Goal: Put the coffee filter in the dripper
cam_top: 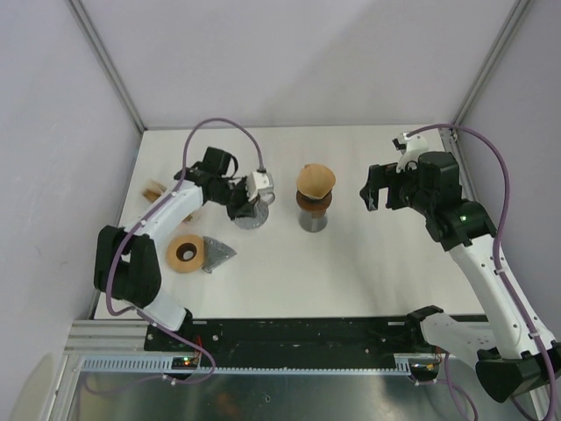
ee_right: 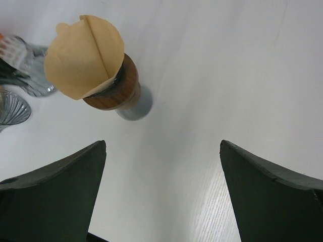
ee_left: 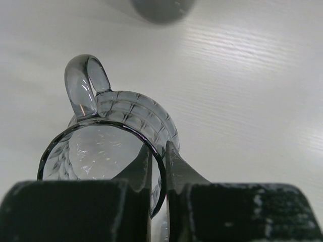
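Observation:
The brown paper coffee filter (cam_top: pixel 316 180) (ee_right: pixel 86 55) sits as an open cone on a wooden collar (ee_right: pixel 113 93) atop a grey stand (cam_top: pixel 313 219) at mid-table. Left of it, a clear ribbed glass jug (cam_top: pixel 251 216) (ee_left: pixel 126 113) with a loop handle is in my left gripper (cam_top: pixel 246 207) (ee_left: pixel 159 151), which is shut on its rim, one finger inside and one outside. To the right of the filter my right gripper (cam_top: pixel 372 189) (ee_right: pixel 162 146) hangs wide open above bare table, holding nothing.
A tan ring-shaped piece (cam_top: pixel 185 253) and a grey glass piece (cam_top: pixel 219 253) lie near the left arm. A small tan object (cam_top: pixel 155 189) sits at the far left edge. Pale walls close the table on three sides.

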Available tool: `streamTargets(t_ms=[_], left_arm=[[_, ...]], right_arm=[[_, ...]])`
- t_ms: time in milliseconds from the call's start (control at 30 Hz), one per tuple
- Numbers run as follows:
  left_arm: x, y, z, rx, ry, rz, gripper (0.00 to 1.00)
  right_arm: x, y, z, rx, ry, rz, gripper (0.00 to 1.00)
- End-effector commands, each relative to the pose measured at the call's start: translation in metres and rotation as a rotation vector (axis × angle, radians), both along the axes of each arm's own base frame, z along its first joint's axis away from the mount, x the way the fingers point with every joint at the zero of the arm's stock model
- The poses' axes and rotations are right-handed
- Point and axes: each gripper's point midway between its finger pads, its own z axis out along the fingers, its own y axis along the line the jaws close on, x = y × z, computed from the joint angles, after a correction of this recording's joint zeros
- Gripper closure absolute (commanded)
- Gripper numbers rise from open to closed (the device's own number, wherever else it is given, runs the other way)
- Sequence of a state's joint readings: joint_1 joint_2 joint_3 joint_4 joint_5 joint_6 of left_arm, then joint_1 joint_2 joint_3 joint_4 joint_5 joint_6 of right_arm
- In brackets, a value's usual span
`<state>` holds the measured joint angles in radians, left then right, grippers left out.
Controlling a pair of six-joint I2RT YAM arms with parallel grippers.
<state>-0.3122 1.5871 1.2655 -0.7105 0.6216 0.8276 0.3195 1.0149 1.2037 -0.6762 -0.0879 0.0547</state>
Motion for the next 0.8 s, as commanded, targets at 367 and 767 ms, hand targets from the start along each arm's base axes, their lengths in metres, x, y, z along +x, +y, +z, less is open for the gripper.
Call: streamTargets(t_ms=[367,767], left_arm=[[-0.051,-0.023,-0.038,0.043,-0.002,-0.233,1.0],[-0.056,-0.023,-0.064,0.076,0.032,-0.286,0.91]], right_arm=[[-0.016,0.014,0.018,0.055,-0.044,0.021,0.01],[-0.015,0.014,0.019,0.049,-0.051,0.018,0.01]])
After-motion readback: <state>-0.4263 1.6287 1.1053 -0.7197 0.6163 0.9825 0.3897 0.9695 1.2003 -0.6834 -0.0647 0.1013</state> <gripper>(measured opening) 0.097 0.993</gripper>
